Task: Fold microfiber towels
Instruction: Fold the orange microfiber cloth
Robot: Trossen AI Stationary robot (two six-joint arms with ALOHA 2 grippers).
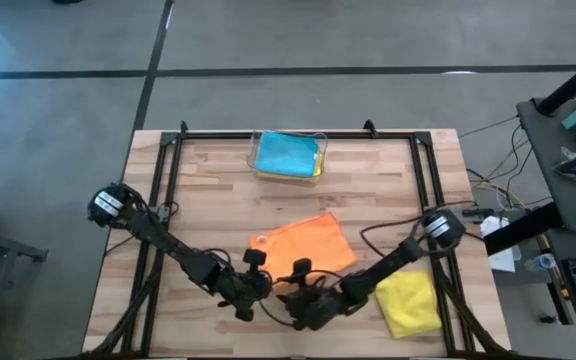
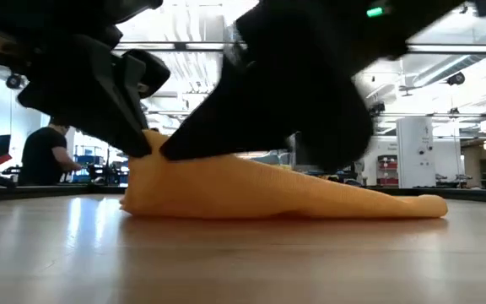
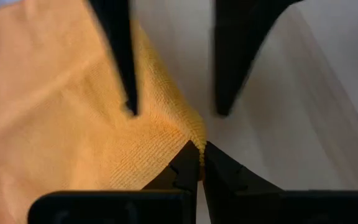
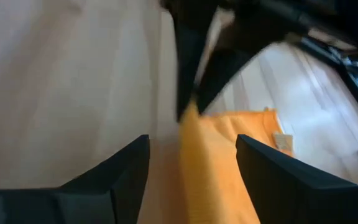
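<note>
Arms: while both are reaching low over the table's near edge, their grippers are meeting at the orange towel's near corner.
Orange towel: lying mostly flat, running diagonally away from the fingers.
Left gripper: fingers are pinching that corner between closed tips.
Right gripper: fingers are standing wide apart, straddling the raised corner, gripping nothing.

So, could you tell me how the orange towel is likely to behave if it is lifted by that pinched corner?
Probably floppy: the orange towel slumps from the corner pinched by the left gripper. Likely light. Its fuzzy weave should resist slipping.
</note>
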